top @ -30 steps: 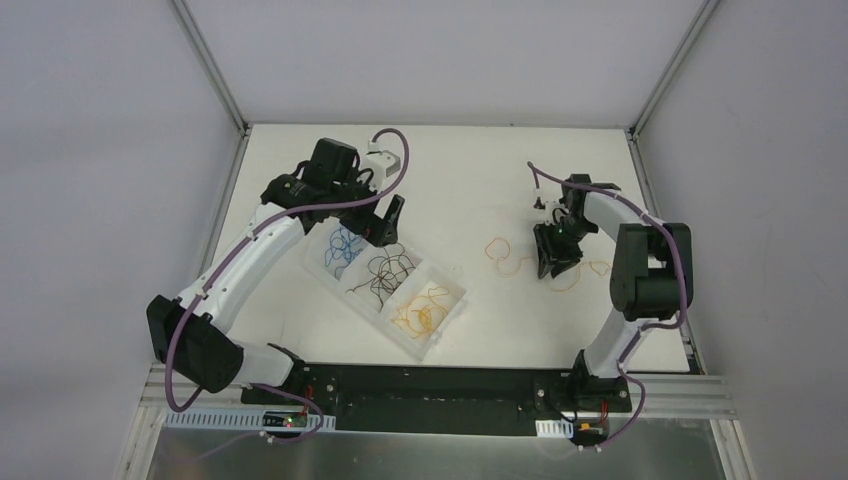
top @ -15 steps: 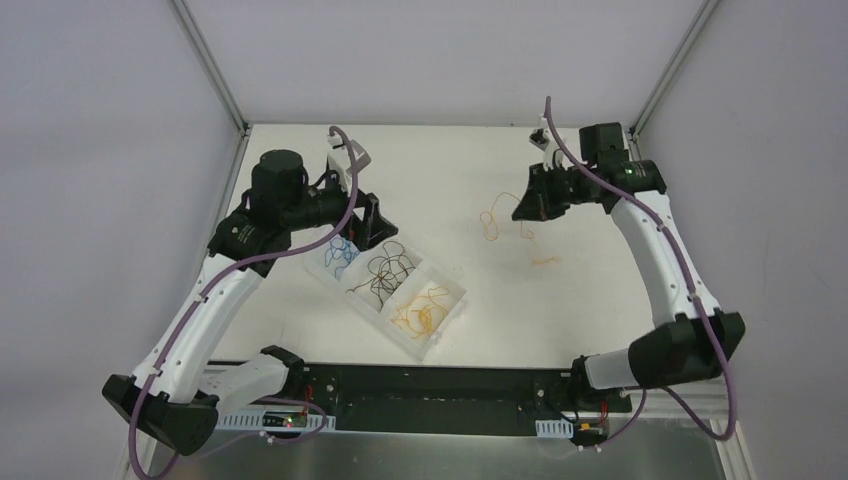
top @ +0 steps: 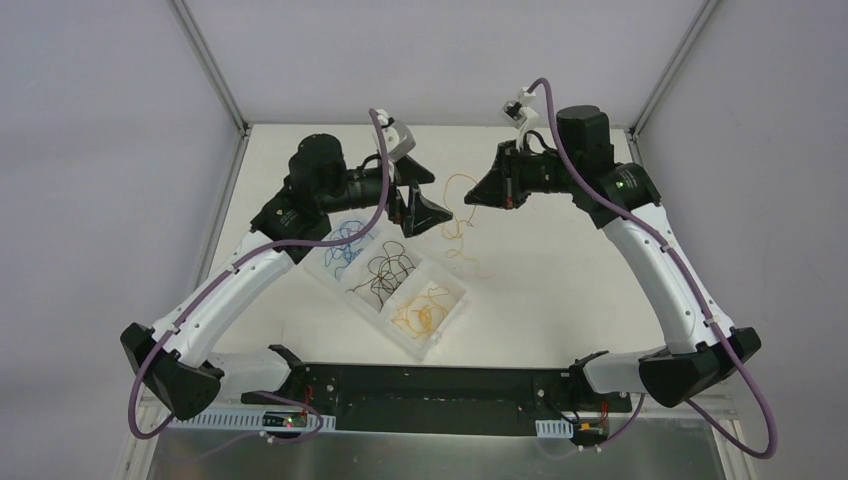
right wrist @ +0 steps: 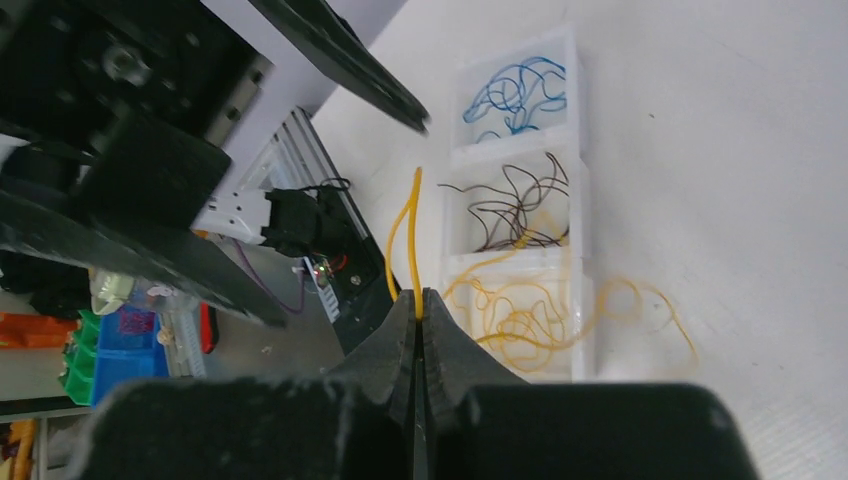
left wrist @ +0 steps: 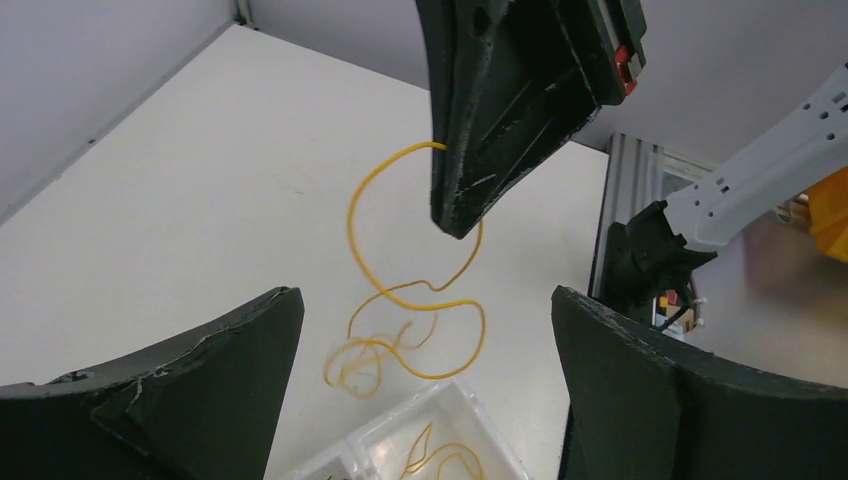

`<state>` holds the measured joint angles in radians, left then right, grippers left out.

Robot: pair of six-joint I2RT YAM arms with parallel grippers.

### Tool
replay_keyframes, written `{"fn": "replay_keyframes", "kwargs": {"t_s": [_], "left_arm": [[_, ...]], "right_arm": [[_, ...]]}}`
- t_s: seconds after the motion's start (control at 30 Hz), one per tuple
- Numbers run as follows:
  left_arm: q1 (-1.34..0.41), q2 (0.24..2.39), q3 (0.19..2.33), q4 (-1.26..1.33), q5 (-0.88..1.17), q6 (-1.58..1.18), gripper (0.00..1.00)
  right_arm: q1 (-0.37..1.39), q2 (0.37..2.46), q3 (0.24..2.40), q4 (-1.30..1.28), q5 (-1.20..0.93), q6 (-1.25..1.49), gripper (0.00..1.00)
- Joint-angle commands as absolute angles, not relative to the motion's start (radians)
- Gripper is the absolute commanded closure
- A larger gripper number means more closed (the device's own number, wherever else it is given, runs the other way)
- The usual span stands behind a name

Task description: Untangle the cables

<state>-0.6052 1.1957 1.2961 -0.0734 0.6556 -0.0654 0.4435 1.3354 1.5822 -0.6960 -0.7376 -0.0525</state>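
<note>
My right gripper is shut on one orange-yellow cable and holds it up in the air above the table, its curly lower end hanging to the right of the tray. In the right wrist view the cable rises out of the closed gripper. My left gripper is open and empty, facing the right gripper from the left at close range. In the left wrist view my gripper frames the hanging cable. Blue cables, black cables and orange cables lie in separate tray compartments.
The clear three-compartment tray lies diagonally at the table's centre left; it also shows in the right wrist view. Purple hoses run along both arms. Metal frame posts stand at the far corners.
Both arms rose and swung toward the middle. The right gripper lifted the orange-yellow cable off the table and carried it left. The left gripper left the tray's blue compartment and turned to face the right gripper.
</note>
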Motion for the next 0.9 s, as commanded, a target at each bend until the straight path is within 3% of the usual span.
{"fn": "replay_keyframes", "kwargs": {"t_s": [0.0,0.27,0.47,0.6,0.73,0.77,0.87], "left_arm": [[-0.661,1.204,1.237,0.093,0.693,-0.118,0.01],[-0.685,1.258,1.194,0.177,0.639,-0.032,0.02],[-0.719,1.281,1.186,0.193,0.708,-0.040,0.24],[-0.727,1.255,1.163,0.202,0.685,-0.047,0.48],[-0.726,1.199,1.158,0.163,0.651,-0.045,0.95],[-0.726,1.183,1.162,0.136,0.646,-0.043,1.00],[-0.725,1.127,1.154,0.077,0.617,-0.038,1.00]], "right_arm": [[0.485,1.336,1.641,-0.519,-0.736,0.129,1.00],[0.525,1.327,1.670,-0.405,-0.752,0.306,1.00],[0.528,1.334,1.675,-0.246,-0.726,0.527,1.00],[0.527,1.341,1.685,-0.198,-0.703,0.610,1.00],[0.468,1.317,1.659,-0.214,-0.662,0.616,1.00],[0.433,1.311,1.645,-0.214,-0.658,0.626,1.00],[0.324,1.298,1.592,-0.206,-0.680,0.682,1.00]]}}
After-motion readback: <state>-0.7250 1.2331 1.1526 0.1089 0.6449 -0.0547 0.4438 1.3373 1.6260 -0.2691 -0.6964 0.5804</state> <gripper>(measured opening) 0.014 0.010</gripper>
